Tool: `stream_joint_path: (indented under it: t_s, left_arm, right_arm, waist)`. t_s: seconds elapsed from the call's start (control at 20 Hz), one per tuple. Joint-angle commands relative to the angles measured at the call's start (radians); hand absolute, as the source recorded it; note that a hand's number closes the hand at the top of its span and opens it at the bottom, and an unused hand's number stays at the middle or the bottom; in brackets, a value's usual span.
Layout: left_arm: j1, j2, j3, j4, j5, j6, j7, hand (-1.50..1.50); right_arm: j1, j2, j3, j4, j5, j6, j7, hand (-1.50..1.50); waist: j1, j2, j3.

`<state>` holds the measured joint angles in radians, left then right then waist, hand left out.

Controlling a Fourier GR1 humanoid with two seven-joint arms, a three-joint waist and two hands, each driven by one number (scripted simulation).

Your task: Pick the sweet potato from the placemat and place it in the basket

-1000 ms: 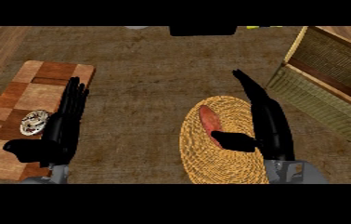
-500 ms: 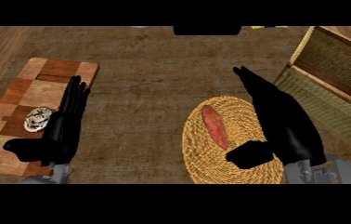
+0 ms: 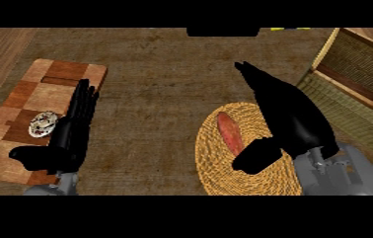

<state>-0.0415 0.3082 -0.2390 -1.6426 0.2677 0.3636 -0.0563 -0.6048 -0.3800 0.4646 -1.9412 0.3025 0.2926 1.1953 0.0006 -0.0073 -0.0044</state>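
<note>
Lying lengthwise on the round woven straw placemat (image 3: 218, 175), the long reddish-orange sweet potato (image 3: 230, 133) sits left of the mat's middle, free of any grip. The black right hand (image 3: 291, 118) hovers over the right part of that mat, its fingers (image 3: 249, 74) stretched straight and held together, pointing up and to the left past the mat's far edge, while its thumb (image 3: 253, 157) juts out toward the sweet potato's near end; whether the thumb touches it cannot be told. The hand is not curled round anything. To the right, at the view's edge, stands the square woven wicker basket (image 3: 342, 89), only partly in view, close beside the placemat. The black left hand (image 3: 69, 133) rests at the lower left over the checkered brown wooden cutting board (image 3: 51, 84), fingers straight and together pointing away, thumb out to the left, holding nothing. Just left of that hand, on the board, lies a small round pale object (image 3: 42, 124) with mottled markings, too unclear to name. Everything sits on the brown textured surface (image 3: 160, 84)
</note>
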Motion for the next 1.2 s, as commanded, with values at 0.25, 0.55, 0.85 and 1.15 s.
stream_joint_path:
  t_s: [0.25, 0.55, 0.85, 1.15]
  left_arm:
    - [0.014, 0.009, 0.022, -0.009, 0.007, -0.023, 0.009, 0.00]
    - [0.052, 0.016, 0.025, -0.055, -0.011, -0.038, 0.005, 0.00]
    - [-0.002, -0.028, 0.041, 0.002, -0.012, -0.048, 0.018, 0.00]
    - [0.029, -0.052, 0.036, -0.017, -0.044, -0.046, -0.006, 0.00]
  right_arm:
    - [-0.020, 0.010, 0.024, 0.045, -0.011, 0.094, 0.259, -1.50]
    - [0.060, 0.090, 0.093, 0.062, 0.109, 0.026, 0.208, -1.50]
    - [0.098, 0.150, 0.091, 0.165, 0.202, 0.008, 0.063, -1.50]
    - [0.180, 0.145, 0.083, 0.106, 0.286, 0.036, 0.057, -1.50]
  waist:
    - [-0.004, 0.002, 0.002]
    - [0.003, 0.004, 0.003]
    - [0.004, 0.007, 0.004]
    - [0.001, 0.005, 0.004]
